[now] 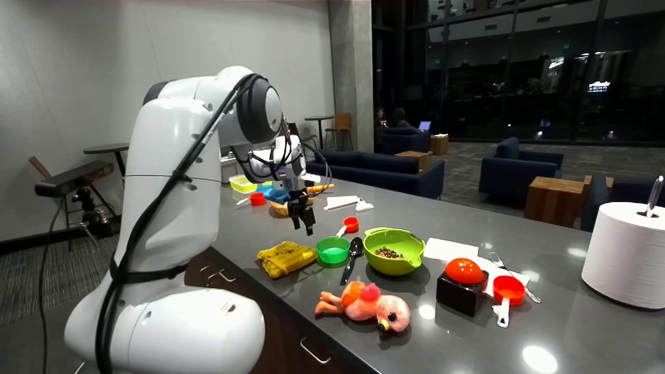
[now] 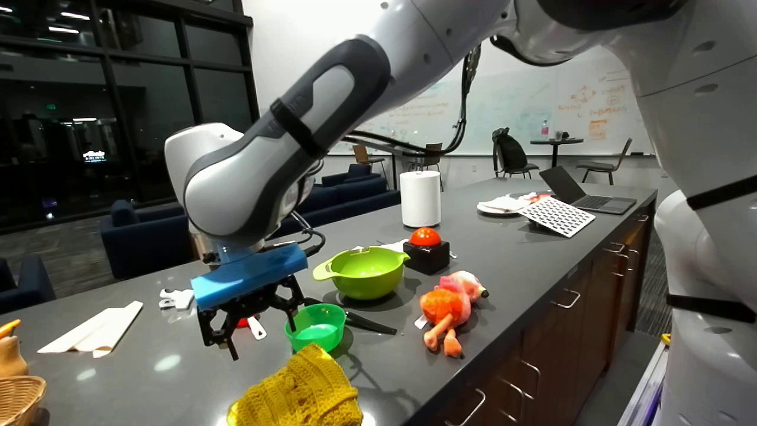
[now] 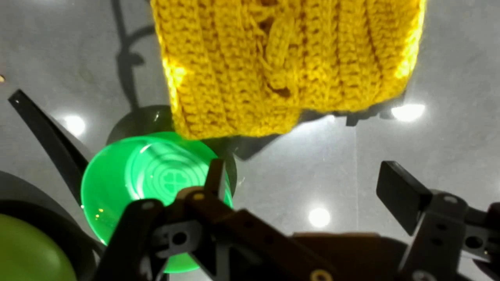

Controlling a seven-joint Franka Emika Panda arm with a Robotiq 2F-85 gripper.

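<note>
My gripper [image 3: 306,183] stands open above the grey counter, its fingers wide apart and nothing between them. In the wrist view its left finger overlaps the green cup [image 3: 164,171], though I cannot see contact. A folded mustard-yellow knitted cloth [image 3: 289,66] lies just beyond, at the top of that view. In an exterior view the gripper [image 2: 263,340] hangs over the counter beside the green cup [image 2: 316,327] and behind the yellow cloth [image 2: 301,393]. A red measuring cup [image 1: 351,224] with a white handle lies near it, partly hidden by the fingers in an exterior view.
A black spoon [image 1: 353,259] rests between the green cup and a lime bowl [image 1: 394,252] holding small dark bits. Around them are a pink flamingo toy [image 1: 363,306], a black box with a red dome [image 1: 462,285], a wicker basket [image 2: 20,399] and a paper roll [image 2: 420,199].
</note>
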